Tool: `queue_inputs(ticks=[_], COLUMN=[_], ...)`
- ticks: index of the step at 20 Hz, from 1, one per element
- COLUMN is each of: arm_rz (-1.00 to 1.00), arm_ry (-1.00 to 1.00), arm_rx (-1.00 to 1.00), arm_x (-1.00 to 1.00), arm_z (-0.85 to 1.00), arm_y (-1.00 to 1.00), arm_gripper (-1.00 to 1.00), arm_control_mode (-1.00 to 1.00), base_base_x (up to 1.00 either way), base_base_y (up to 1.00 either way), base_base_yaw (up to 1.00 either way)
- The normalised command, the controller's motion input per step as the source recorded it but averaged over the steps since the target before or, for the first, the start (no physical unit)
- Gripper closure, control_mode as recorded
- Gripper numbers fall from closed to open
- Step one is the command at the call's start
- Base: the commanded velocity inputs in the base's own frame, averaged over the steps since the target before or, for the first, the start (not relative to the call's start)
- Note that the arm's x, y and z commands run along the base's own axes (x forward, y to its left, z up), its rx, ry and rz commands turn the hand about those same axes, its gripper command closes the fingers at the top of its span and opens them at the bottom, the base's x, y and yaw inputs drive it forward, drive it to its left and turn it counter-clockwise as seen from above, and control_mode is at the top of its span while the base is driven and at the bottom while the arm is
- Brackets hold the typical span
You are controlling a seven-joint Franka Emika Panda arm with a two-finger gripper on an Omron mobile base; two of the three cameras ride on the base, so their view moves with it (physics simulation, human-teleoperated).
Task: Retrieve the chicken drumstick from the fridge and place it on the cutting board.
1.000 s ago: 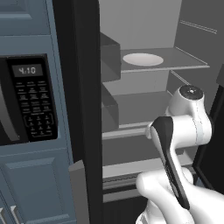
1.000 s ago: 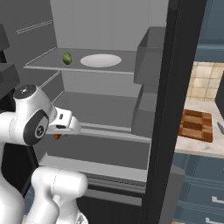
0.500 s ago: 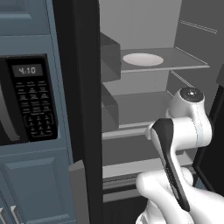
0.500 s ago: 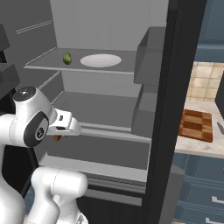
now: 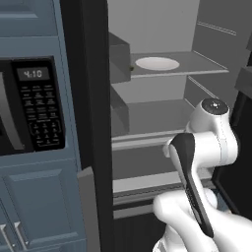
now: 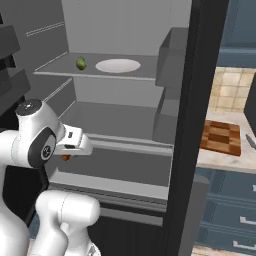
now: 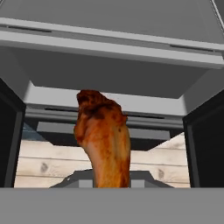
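The hand (image 6: pixel 66 156) pinches the chicken drumstick (image 7: pixel 104 139) in front of the fridge (image 6: pixel 125 115).
It looks light, lumpy and maybe greasy; holding the thin bone end seems safest.

Orange-brown chicken drumstick (image 7: pixel 104 138), checkered cutting board (image 6: pixel 220 138)

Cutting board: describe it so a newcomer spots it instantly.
Look right of the open fridge in the right base view, on the pale counter below the tiled wall. The cutting board lies flat there, its brown checkered wood unlike the dark knife beside it.
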Motion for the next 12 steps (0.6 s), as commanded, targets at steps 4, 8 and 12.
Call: queue_inputs(ticks=[4,8,12], arm_rz=[0.00,0.00,0.00], arm_ry=[0.00,0.00,0.00], arm_rx=[0.00,0.00,0.00], arm_x=[0.00,0.00,0.00], arm_z=[0.00,0.00,0.00], arm_y=[0.00,0.00,0.00], arm_gripper=[1.00,1.00,1.00], arm_control_mode=[1.00,1.00,1.00], base_base_x=[-0.66,-0.59,-0.47], base_base_y=[0.04,0.00,0.00], base_base_yaw=[-0.06,-0.14,-0.15])
